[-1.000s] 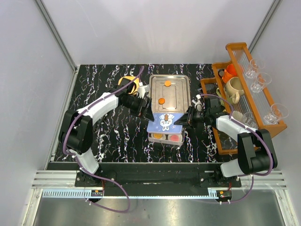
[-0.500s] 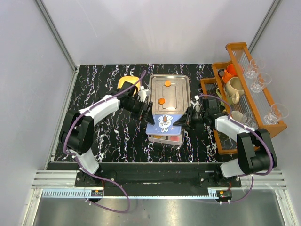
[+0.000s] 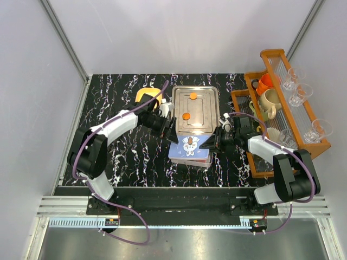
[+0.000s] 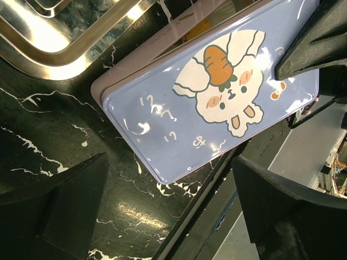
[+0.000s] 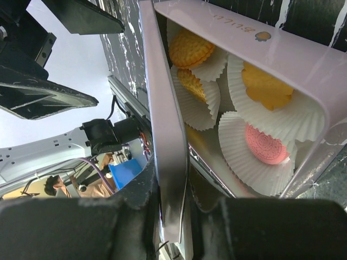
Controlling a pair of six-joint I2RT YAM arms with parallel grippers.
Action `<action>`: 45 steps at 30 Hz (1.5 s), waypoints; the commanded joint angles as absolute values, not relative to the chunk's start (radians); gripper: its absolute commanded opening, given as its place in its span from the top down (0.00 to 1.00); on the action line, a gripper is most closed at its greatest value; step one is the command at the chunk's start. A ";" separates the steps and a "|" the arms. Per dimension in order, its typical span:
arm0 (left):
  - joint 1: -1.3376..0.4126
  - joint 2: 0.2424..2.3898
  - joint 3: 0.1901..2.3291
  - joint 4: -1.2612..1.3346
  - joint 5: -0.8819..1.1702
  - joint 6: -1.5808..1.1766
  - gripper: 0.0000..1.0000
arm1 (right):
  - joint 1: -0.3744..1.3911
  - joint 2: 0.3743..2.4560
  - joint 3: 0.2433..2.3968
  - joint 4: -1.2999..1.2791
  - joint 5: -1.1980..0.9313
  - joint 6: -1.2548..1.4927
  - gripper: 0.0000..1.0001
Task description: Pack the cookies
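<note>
A pale tin box [image 3: 191,160] stands on the black marble table, in front of a metal tray [image 3: 209,122]. Its blue bunny lid [image 3: 188,146] lies tilted over it. My right gripper [image 3: 216,142] is shut on the lid's right edge, which stands edge-on between its jaws [image 5: 173,200]. In the box, white paper cups hold orange cookies [image 5: 191,47] and one pink cookie [image 5: 267,143]. Two more orange cookies [image 3: 186,115] lie on the tray. My left gripper [image 3: 171,129] is open and empty at the lid's left side, above the lid [image 4: 217,103].
A wooden rack [image 3: 282,103] with mugs and glasses stands along the right edge, close behind my right arm. A yellow-orange dish [image 3: 144,94] sits behind my left arm. The table's near edge runs just beyond the box.
The lid has come down and forward over the box and now hides the cups in the top view. My left gripper has stayed at the lid's left edge.
</note>
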State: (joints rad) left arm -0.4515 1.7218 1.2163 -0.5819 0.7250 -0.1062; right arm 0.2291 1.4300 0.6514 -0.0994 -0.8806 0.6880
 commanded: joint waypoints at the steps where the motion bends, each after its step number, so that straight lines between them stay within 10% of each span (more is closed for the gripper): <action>1: -0.466 1.678 1.197 -0.548 0.715 -0.112 0.01 | 0.236 1.391 0.653 -0.087 -0.870 0.663 1.00; 45: -0.518 1.795 1.242 -0.534 0.758 -0.137 0.01 | 0.233 1.362 0.623 -0.103 -0.844 0.640 1.00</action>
